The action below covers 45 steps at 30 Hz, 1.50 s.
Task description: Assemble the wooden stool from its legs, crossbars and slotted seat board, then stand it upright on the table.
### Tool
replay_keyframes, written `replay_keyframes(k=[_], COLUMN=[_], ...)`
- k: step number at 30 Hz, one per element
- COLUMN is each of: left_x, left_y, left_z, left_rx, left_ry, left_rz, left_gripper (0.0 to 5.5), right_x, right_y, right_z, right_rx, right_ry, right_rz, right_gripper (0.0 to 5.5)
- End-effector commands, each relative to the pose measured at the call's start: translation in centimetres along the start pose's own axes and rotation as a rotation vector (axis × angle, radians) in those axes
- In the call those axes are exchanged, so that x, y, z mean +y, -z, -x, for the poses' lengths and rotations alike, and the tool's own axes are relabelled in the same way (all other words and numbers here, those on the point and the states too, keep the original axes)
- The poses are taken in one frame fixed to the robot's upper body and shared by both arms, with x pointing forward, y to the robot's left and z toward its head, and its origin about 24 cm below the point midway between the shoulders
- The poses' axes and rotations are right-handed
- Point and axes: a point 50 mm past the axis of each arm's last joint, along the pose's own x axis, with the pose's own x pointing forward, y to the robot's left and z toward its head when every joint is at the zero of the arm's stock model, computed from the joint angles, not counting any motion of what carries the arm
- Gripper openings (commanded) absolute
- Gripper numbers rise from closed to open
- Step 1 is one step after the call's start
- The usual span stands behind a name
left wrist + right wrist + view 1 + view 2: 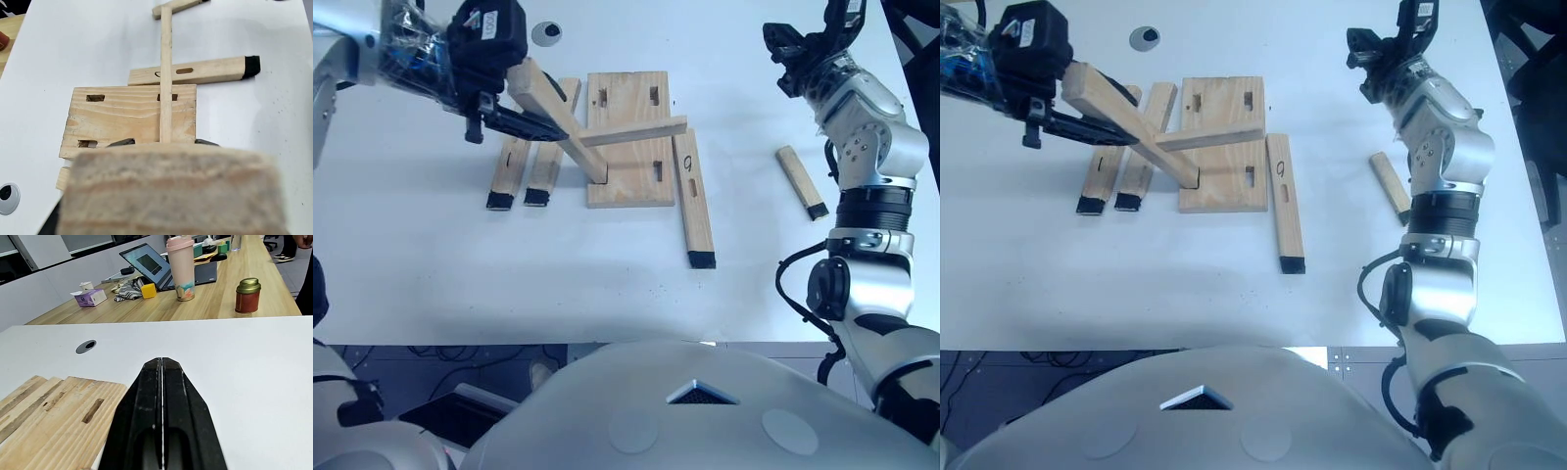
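My left hand [546, 127] is clamped on a tilted leg [540, 93] carrying a crossbar [636, 130]; the leg's lower end meets the seat board [628, 186] just right of that hand. My right hand [162, 363], fingers pressed together and empty, hovers over the counter [607, 294].

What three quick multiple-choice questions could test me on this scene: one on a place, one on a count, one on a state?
1. Where is the leg with the crossbar?
A. lying flat, untouched
B. in the left gripper, lower end at the seat board
C. upright on its own

2. How many legs lie side by side left of the seat board?
A. one
B. four
C. two

3. How are the right gripper's fingers?
A. shut, nothing between
B. wide open
C. shut on a leg

Answers: 1 B, the fingers clamp it; 2 C, a pair lies there; 3 A, the right wrist view shows them pressed together.
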Motion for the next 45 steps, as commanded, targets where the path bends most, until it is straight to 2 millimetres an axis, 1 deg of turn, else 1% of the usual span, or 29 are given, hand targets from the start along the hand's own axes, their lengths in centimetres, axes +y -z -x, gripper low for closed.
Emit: replay_keyframes(k=[1, 3, 5, 8, 11, 13, 15, 16, 17, 18, 19, 20, 21, 22, 23, 25, 26, 28, 31, 35, 38, 41, 42, 45], left_x=[-1.2, -0.9, -0.7, -1.2, -0.9, -1.0, -1.0, -1.2, -1.4, -1.6, -1.8, -2.1, -2.2, -2.3, -2.6, -3.4, -3.7, -4.3, -5.1, -5.9, -6.5, -7.3, -7.5, -7.4], left_y=[4.3, 4.4, 4.5, 4.9, 4.2, 4.4, 4.9, 5.6, 6.6, 8.2, 10.0, 11.4, 12.4, 13.0, 13.9, 14.9, 15.3, 15.7, 17.2, 17.6, 17.9, 18.3, 18.4, 18.9], left_z=[-3.2, -2.6, -1.6, 0.5, 3.3, 4.8, 5.6, 5.8, 5.8, 5.5, 4.8, 4.0, 3.1, 2.3, 1.0, -1.5, -2.4, -3.4, -3.4, -3.4, -3.7, -4.2, -4.3, -4.3], left_rx=[0.090, 0.091, 0.096, 0.097, -0.056, -0.170, -0.280, -0.303, -0.288, -0.217, -0.131, -0.065, -0.027, -0.017, -0.005, -0.008, -0.006, 0.007, 0.134, 0.113, 0.094, 0.086, 0.090, 0.094], left_ry=[0.105, 0.080, 0.051, 0.027, -0.099, -0.191, -0.271, -0.310, -0.351, -0.414, -0.483, -0.540, -0.595, -0.637, -0.666, -0.698, -0.717, -0.740, -0.801, -0.803, -0.769, -0.738, -0.738, -0.781], left_rz=[0.098, 0.081, 0.072, 0.087, 0.174, 0.248, 0.334, 0.377, 0.414, 0.459, 0.501, 0.536, 0.560, 0.576, 0.612, 0.696, 0.730, 0.778, 0.759, 0.807, 0.846, 0.902, 0.915, 0.950], left_gripper=[2.58, 2.95, 3.21, 3.21, 3.21, 3.21, 3.21, 3.21, 3.21, 3.21, 3.21, 3.21, 3.21, 3.21, 3.36, 3.58, 3.76, 3.80, 3.80, 3.80, 3.80, 3.44, 3.23, 2.89], right_x=[0.8, 0.7, 0.8, 0.9, 0.7, 0.6, 0.4, 0.4, 0.4, 0.4, 0.3, 0.1, 0.1, 0.0, 0.0, -0.2, -0.3, -0.6, -0.7, -1.0, -0.9, -1.0, -1.0, -1.1], right_y=[0.2, 0.5, 0.7, 0.8, 0.8, 1.1, 1.4, 1.4, 1.4, 1.3, 1.2, 1.2, 1.2, 1.2, 1.2, 1.3, 1.3, 1.3, 1.1, 1.3, 1.5, 1.7, 1.7, 1.6], right_z=[-0.3, -0.2, -0.1, -0.1, 0.3, 0.6, 0.9, 0.9, 0.8, 0.9, 0.9, 1.0, 0.9, 1.0, 1.0, 1.0, 1.0, 1.1, 1.3, 1.6, 1.6, 1.7, 1.7, 1.6], right_rx=[-0.034, -0.033, -0.031, -0.035, -0.042, -0.045, -0.045, -0.041, -0.039, -0.041, -0.043, -0.043, -0.042, -0.042, -0.039, -0.031, -0.026, -0.022, -0.023, -0.016, -0.011, -0.007, -0.006, -0.006], right_ry=[-0.012, 0.000, 0.005, 0.004, 0.018, 0.031, 0.043, 0.043, 0.042, 0.045, 0.051, 0.057, 0.061, 0.065, 0.068, 0.075, 0.078, 0.087, 0.094, 0.103, 0.105, 0.108, 0.109, 0.114], right_rz=[-0.027, -0.034, -0.038, -0.040, -0.046, -0.055, -0.064, -0.063, -0.061, -0.059, -0.059, -0.057, -0.056, -0.056, -0.057, -0.055, -0.054, -0.054, -0.047, -0.042, -0.042, -0.039, -0.039, -0.036], right_gripper=[0.00, 0.00, 0.00, 0.00, 0.00, 0.00, 0.00, 0.00, 0.00, 0.00, 0.00, 0.00, 0.00, 0.00, 0.00, 0.00, 0.00, 0.00, 0.00, 0.00, 0.00, 0.00, 0.00, 0.00])
